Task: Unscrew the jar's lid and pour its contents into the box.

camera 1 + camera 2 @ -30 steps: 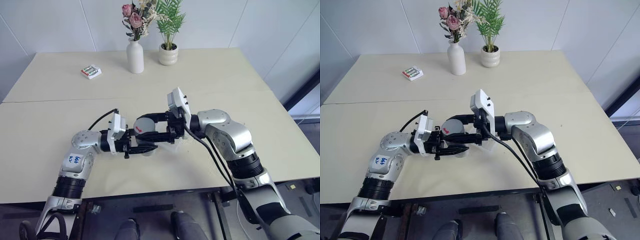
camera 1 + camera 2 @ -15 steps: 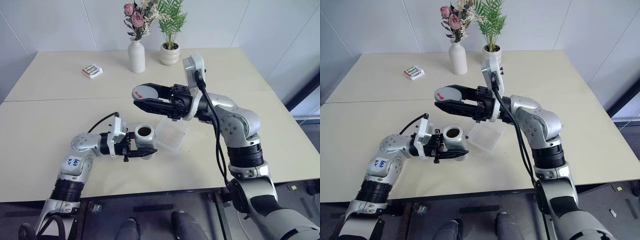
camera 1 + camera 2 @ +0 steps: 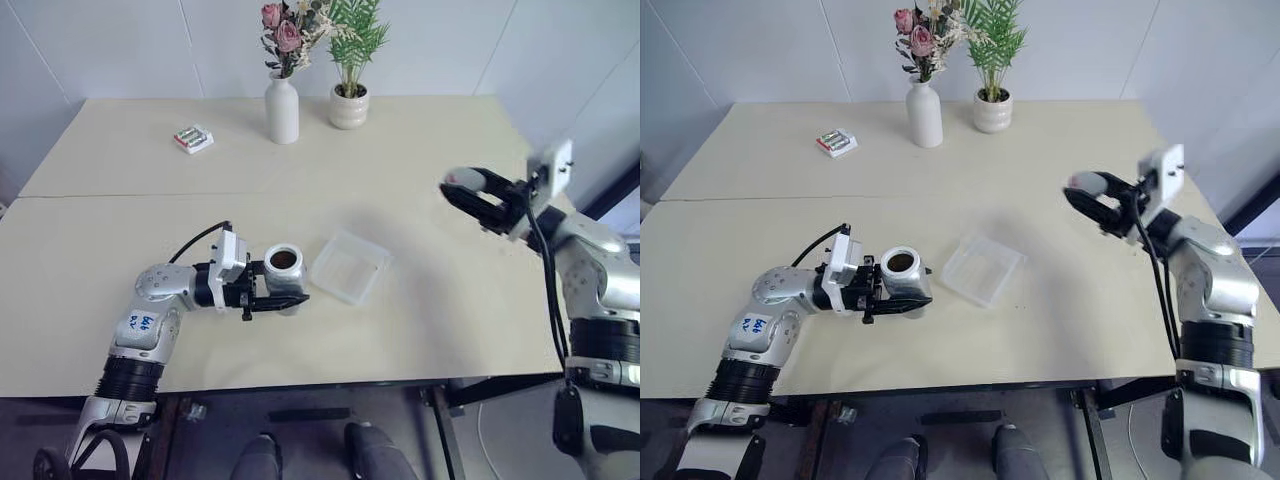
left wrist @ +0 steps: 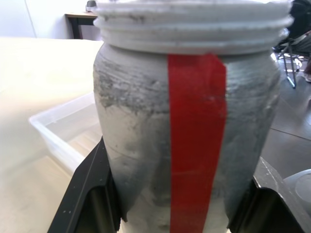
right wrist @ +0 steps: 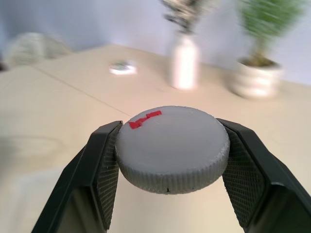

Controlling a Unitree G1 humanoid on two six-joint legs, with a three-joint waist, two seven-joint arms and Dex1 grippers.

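One small silvery metal jar (image 3: 285,270) w/ a red stripe, upright and open-topped, sits clamped tight in my left gripper (image 3: 283,297). One shallow clear plastic box (image 3: 350,267) lies just beside it on the table (image 3: 450,330), on the side away from my left arm, so the pour tips that way; left arm's nearer. One round grey lid (image 5: 172,145) is pinched in my right gripper (image 3: 470,195), well apart to the right. Brown bits (image 3: 284,260) show inside.

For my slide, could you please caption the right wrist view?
Right gripper holding the unscrewed lid above the table.
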